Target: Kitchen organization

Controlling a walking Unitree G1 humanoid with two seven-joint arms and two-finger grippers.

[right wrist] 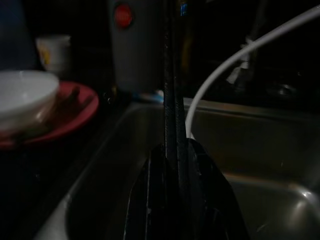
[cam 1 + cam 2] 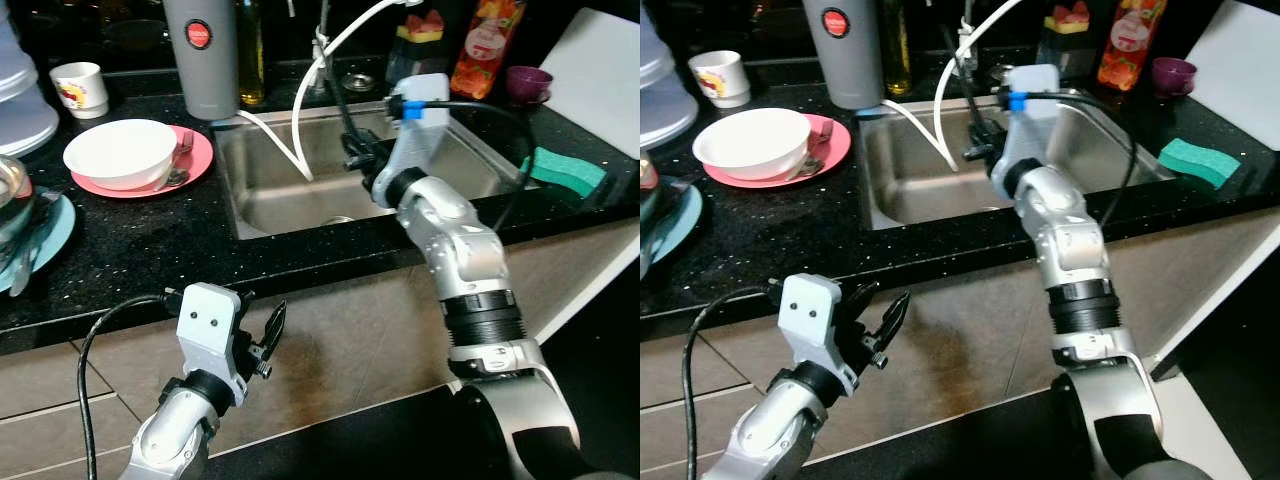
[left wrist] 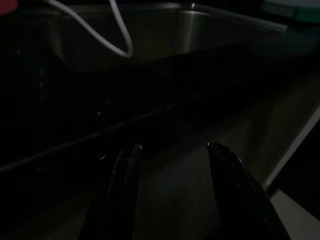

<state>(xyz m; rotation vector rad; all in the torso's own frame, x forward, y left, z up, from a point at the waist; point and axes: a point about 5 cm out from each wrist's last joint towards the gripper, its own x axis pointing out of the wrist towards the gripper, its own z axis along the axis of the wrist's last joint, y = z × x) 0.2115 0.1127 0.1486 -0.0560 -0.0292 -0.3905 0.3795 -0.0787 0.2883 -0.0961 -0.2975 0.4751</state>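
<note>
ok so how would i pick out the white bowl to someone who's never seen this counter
Start at the steel sink set in the black counter and look to its left. There a pink plate lies on the counter, and the white bowl sits on it. It is the only bowl on a pink plate; the small white cup behind it has a printed picture and stands straight on the counter.

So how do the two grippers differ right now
The left gripper hangs low in front of the cabinet, below the counter edge; the right gripper reaches up over the sink. The left one's fingers are spread open; the right one's are pressed together, holding a pair of long, thin black sticks. Both have two long black fingers on a silver arm.
</note>
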